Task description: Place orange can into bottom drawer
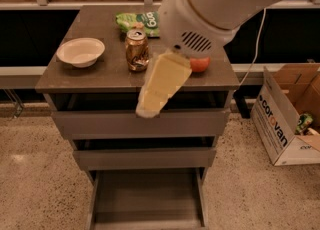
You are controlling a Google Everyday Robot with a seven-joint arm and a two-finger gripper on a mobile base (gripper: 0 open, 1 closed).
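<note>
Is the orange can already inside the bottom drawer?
No, the orange can stands on the cabinet top, with the end effector hanging by the top's front edge.
</note>
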